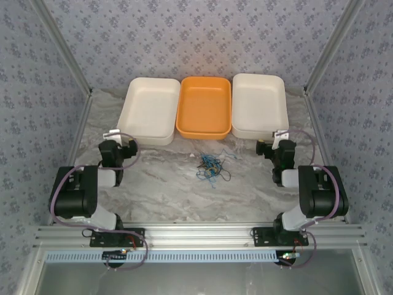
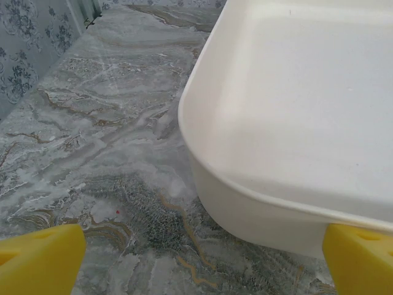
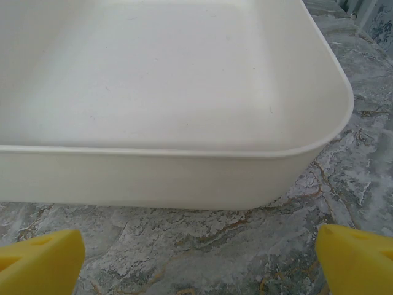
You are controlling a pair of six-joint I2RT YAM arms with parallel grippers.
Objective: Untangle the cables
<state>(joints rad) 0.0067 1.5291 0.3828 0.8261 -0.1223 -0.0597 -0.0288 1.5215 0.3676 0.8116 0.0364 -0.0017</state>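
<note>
Plainly the cables (image 1: 210, 166) lie in one small loose clump of black, blue and yellowish strands on the marble table (image 1: 172, 190), just in front of the orange tray (image 1: 204, 134) and about midway across the workspace. From above, the clump is too small to give a clear long axis; it spreads a little wider than deep, with one blue strand trailing toward the far right.

Neither arm points at it. The left gripper (image 1: 120, 142) sits well off to the clump's left and faces the near corner of the left white tray (image 1: 144, 138). Its wrist camera looks past the yellow fingertips (image 2: 43, 258) at that tray's wall (image 2: 245, 215). The right gripper (image 1: 279, 144) mirrors it on the other side, facing the right white tray (image 1: 261, 134), whose wall (image 3: 153, 178) crosses its wrist view above its own fingertips (image 3: 353, 258).

Both pairs of jaws stand spread wide with nothing between them. Both arms are folded back, elbows high and wrists low to the table.

The right gripper looks slightly nearer the tangle. Either arm would have to swing inward toward the centre to reach it.
</note>
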